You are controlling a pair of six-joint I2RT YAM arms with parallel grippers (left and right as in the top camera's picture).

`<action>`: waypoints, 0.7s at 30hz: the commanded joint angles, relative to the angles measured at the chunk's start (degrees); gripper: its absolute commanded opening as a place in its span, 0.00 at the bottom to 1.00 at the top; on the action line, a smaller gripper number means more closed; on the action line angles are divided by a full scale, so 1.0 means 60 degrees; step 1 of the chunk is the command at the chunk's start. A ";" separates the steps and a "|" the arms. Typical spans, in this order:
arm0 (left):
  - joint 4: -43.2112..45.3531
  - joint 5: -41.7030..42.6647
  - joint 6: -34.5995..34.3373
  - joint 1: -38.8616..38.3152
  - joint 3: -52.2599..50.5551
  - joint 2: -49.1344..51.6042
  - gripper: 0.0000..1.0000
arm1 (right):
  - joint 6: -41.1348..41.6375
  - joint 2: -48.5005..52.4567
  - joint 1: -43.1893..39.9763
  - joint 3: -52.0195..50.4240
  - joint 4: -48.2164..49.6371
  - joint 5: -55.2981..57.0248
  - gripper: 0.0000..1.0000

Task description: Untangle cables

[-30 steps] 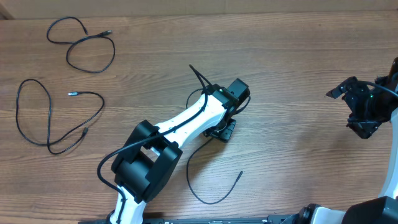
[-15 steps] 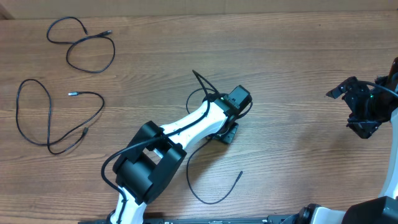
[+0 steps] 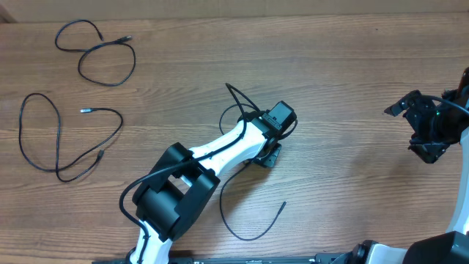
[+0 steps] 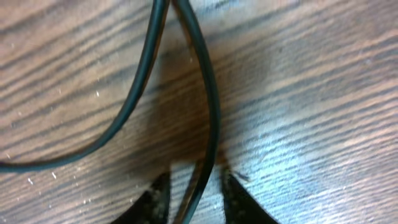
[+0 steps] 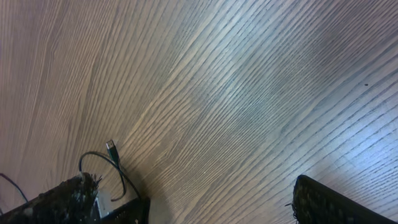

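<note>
Presently, at the far left of the table (image 3: 352, 66), two cables lie separated and untouched. The upper cable (image 3: 133, 59) forms two small loops near the back edge, and the second cable (image 3: 20, 128) lies in front of it in one larger loop with both plug ends turned inward. Both are well apart from either tool. At centre, the left arm (image 3: 234, 143) reaches across the third cable (image 4: 211, 112), which shows behind the wrist as a curved bend and reappears in front as an open curve ending in a free tip. The left gripper (image 4: 196, 196) is down at the wood with its jaws drawn narrow but not pressed together. Its fingertips (image 4: 158, 202) flank one strand of the third cable with a thin sliver of wood showing on each side, so no pinch is confirmed. A second strand of the same cable curves away just to the left of that one. At the far right, the right gripper (image 3: 419, 132) is spread wide, holds nothing, touches no cable, and stands well apart from all three.
</note>
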 commanded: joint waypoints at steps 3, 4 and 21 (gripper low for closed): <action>0.0102 -0.0106 0.0011 -0.0007 -0.0186 0.0102 0.18 | 0.0022 -0.0062 0.0000 0.0142 0.0062 0.0036 1.00; 0.0098 -0.0102 0.0011 -0.0007 -0.0186 0.0171 0.19 | 0.0022 -0.0062 -0.0004 0.0142 0.0058 0.0033 1.00; -0.1687 -0.0022 -0.0699 0.0036 0.1898 0.0073 0.05 | 0.0022 -0.0062 0.0000 0.0142 0.0062 0.0033 1.00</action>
